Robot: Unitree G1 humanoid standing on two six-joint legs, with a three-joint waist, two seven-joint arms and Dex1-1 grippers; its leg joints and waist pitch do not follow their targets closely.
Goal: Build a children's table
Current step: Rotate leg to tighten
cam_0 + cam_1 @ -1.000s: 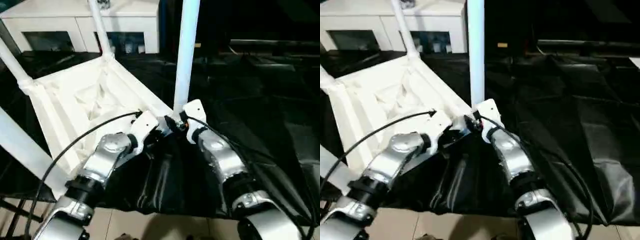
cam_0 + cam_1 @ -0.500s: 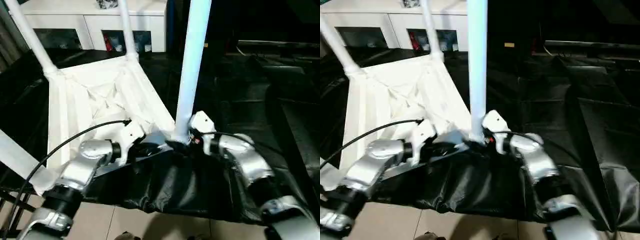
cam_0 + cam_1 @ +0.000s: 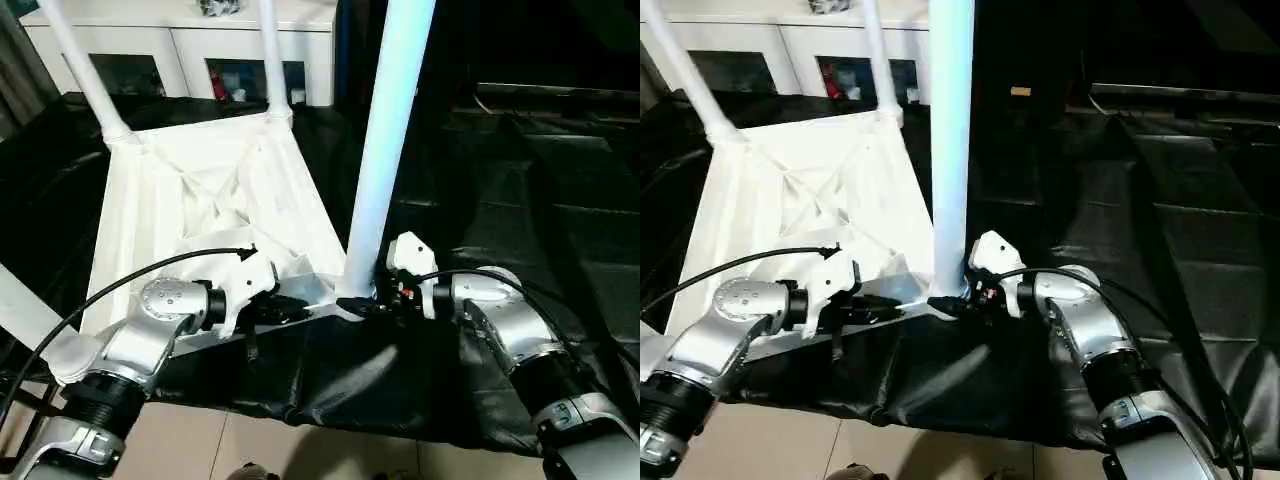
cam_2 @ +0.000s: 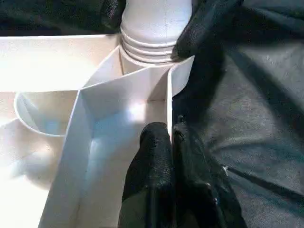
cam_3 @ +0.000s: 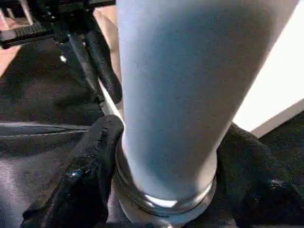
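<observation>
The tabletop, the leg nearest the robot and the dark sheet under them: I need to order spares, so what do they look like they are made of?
The tabletop looks like moulded white plastic: thin crossing ribs on its underside and a soft sheen. The leg seems a smooth white tube, probably plastic, with ringed grooves at its base. The dark sheet looks like thin glossy black film, creased and shiny, though coated fabric is possible.

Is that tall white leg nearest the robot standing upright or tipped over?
Upright. The leg rises nearly straight from the corner socket of the upturned tabletop.
</observation>
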